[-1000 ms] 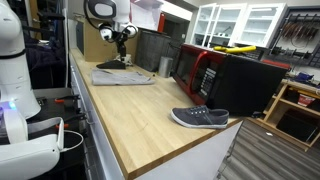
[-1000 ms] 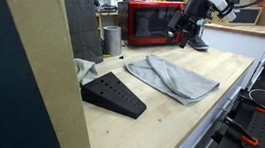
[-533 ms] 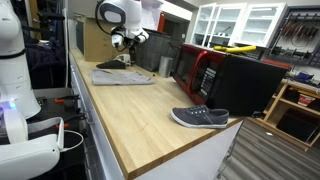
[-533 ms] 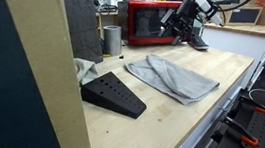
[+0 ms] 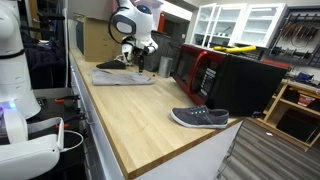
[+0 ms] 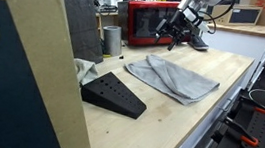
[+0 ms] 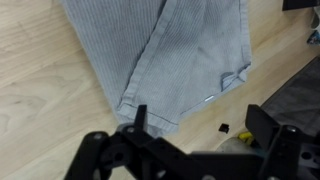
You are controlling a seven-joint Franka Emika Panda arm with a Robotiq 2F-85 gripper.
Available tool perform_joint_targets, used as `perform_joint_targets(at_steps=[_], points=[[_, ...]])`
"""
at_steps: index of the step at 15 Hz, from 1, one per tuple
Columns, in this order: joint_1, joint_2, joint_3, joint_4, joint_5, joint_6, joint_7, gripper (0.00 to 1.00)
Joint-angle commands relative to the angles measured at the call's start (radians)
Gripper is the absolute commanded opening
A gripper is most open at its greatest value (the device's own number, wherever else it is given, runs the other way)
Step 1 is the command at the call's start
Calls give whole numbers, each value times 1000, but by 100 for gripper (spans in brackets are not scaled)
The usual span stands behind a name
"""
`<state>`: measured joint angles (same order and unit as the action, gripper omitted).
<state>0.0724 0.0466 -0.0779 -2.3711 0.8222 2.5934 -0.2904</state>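
Note:
My gripper [image 5: 139, 53] hangs open and empty above the wooden countertop [image 5: 150, 115], over the far edge of a grey cloth [image 5: 124, 75] that lies spread flat. In the wrist view the cloth [image 7: 165, 50] fills the upper part, and my two black fingers [image 7: 200, 125] stand apart with bare wood and the cloth's hem between them. In an exterior view my gripper [image 6: 174, 30] is above the far end of the cloth [image 6: 172, 78], in front of a red microwave [image 6: 146, 22].
A grey shoe [image 5: 200, 117] lies near the counter's front edge and also shows in an exterior view [image 6: 197, 41]. A black wedge [image 6: 114, 93] and a metal cup [image 6: 111, 39] stand beside the cloth. A red microwave [image 5: 194, 68] and dark boxes line the counter's back. A small black bit [image 7: 222, 127] lies on the wood.
My arm has swung from the cardboard box side across over the cloth toward the microwave and dropped a little. The cloth and shoe have not moved.

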Motion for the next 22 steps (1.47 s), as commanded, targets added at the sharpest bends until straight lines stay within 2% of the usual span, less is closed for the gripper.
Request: perform_joint_targets(at_steps=[1,11,22], points=[[-56,80,27,71,6,-4,-22,100],[-123,211,75,145,-15,-7,-5,100],[-142,233,122,170,1,-12,-20,100]])
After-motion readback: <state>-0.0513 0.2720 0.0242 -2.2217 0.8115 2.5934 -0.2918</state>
